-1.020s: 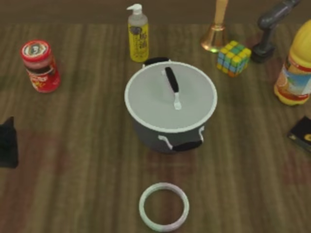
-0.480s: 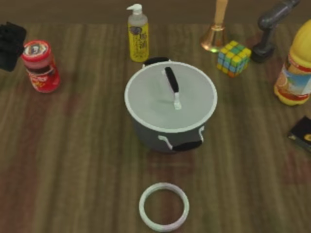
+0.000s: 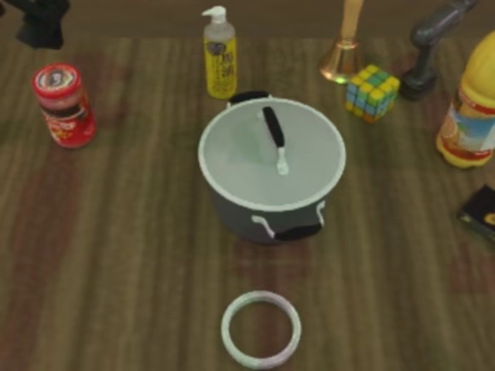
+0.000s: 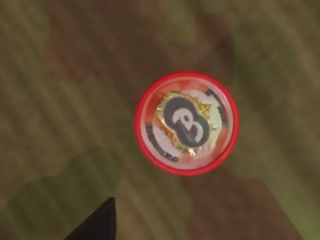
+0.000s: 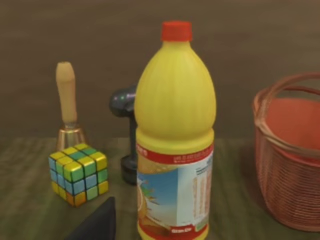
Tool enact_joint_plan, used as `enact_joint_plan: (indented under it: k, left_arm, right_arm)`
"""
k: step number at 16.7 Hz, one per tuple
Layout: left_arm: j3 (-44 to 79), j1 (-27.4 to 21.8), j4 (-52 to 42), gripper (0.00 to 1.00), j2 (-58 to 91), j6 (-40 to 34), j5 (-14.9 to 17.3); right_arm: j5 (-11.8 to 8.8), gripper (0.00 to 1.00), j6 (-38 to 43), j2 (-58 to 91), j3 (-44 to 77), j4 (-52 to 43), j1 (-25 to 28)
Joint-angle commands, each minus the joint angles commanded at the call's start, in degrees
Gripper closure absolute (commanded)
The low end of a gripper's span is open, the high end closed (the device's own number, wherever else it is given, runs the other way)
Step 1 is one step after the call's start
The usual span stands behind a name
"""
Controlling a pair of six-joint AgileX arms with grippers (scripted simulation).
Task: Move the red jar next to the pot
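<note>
A: Surface first — a streaked brown wooden table, grain running top to bottom. What sits in the middle?

B: The large dark grey cooking pot, smooth-walled, under a pale grey round lid with a black-and-white handle; lid on, so the contents are hidden. Below it lies a white ring.

A: And the small red cylindrical jar?

B: Upright at the table's far left, well apart from the pot. White lettering on its side; the left wrist view looks straight down on its red lid with a round white-and-dark label.

A: Left gripper?

B: Dark shape at the top-left corner, just beyond the jar, not touching it. Fingers — cannot tell.

A: Right arm?

B: Its gripper sits at the right edge by the glossy orange juice bottle; cannot tell its fingers either. Its wrist view also shows a woven reddish basket, contents unseen.
</note>
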Motion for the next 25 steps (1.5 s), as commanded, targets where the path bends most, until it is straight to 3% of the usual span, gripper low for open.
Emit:
enact_joint_plan:
  k: [5, 9, 17, 25]
  left_arm:
    - [21.1, 0.8, -9.9, 0.00, 20.3, 5.5, -0.5]
    - [29.9, 1.3, -14.0, 0.00, 29.3, 7.7, -0.9]
    - [30.5, 1.0, -14.2, 0.00, 30.5, 7.9, -1.0]
    - [17.9, 0.7, -2.7, 0.00, 29.1, 7.3, -1.1]
  right_arm:
    - [0.0, 0.00, 0.0, 0.0, 0.0, 0.0, 0.0]
    - [0.0, 0.00, 0.0, 0.0, 0.0, 0.0, 0.0]
    - [0.0, 0.00, 0.0, 0.0, 0.0, 0.0, 0.0]
    - [0.0, 0.00, 0.0, 0.0, 0.0, 0.0, 0.0]
